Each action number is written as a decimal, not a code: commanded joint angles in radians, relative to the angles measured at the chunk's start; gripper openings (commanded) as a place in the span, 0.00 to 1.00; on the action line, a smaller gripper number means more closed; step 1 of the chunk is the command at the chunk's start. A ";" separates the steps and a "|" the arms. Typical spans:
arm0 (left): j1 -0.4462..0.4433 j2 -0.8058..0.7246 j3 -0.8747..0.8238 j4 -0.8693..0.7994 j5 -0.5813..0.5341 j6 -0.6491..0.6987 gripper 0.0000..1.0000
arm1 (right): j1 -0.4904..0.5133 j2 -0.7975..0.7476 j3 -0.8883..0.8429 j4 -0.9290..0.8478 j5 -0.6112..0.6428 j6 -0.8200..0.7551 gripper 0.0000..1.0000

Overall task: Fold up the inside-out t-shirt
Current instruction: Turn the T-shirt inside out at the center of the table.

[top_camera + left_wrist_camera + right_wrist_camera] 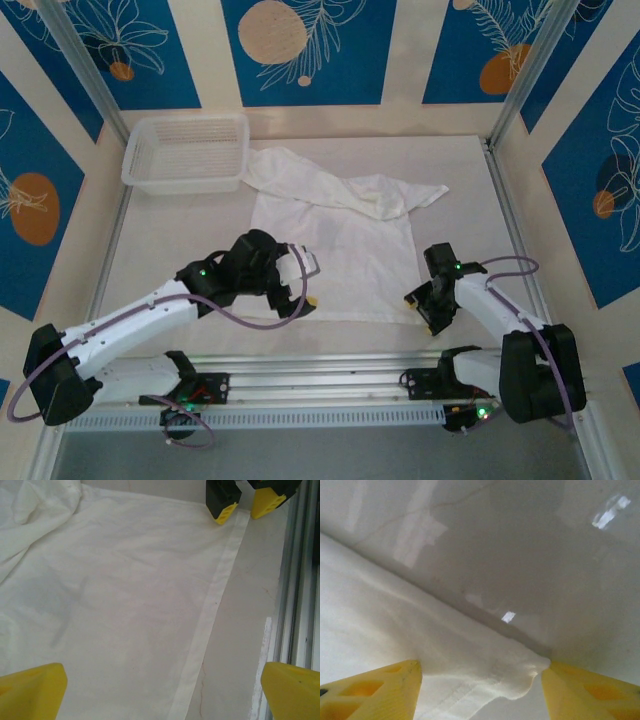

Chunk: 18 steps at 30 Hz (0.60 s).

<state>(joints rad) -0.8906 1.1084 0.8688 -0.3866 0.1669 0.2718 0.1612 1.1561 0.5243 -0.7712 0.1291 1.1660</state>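
t-shirt: white, lying in the middle of the table. The lower body is spread flat towards the near edge. The upper part and sleeves are bunched in a rumpled band across the far side.
hem: a straight stitched band that runs along the near edge of the shirt and lies flat on the table.
left gripper: above the middle of the shirt's near hem, high over the cloth. The jaws are spread wide, with one yellow fingertip over the fabric and the other over bare table. The hem runs between them. Nothing is held.
right gripper: at the near-right corner of the shirt. The jaws stand partly apart, with the hem corner lying between the yellow fingers. The tip of the corner just touches the right-hand finger. The cloth is not pinched. In the left wrist view the two fingertips show a gap on either side of the hem's end.
grippers to each other: well apart, the left above the middle of the near hem, the right at its right end.
basket: white mesh, at the far-left of the table, just beside the shirt's bunched far-left end.
rail: aluminium, along the near table edge, between the shirt and the arm bases.
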 commanded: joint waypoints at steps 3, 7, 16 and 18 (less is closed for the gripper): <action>-0.009 -0.026 -0.029 0.042 -0.025 0.004 0.99 | -0.009 -0.025 -0.006 0.055 0.020 -0.036 0.45; -0.010 -0.014 -0.031 0.047 -0.014 -0.001 1.00 | -0.009 -0.069 0.018 0.030 0.017 -0.057 0.13; -0.012 0.079 -0.044 0.153 0.095 -0.073 0.99 | -0.005 -0.084 0.077 0.018 -0.101 -0.063 0.03; -0.023 0.118 -0.044 0.192 0.116 -0.095 1.00 | -0.003 -0.082 0.089 0.019 -0.133 -0.063 0.09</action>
<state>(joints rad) -0.8944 1.1866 0.8371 -0.2737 0.2115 0.2211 0.1566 1.0828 0.5800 -0.7406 0.0662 1.1122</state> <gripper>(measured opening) 0.994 0.085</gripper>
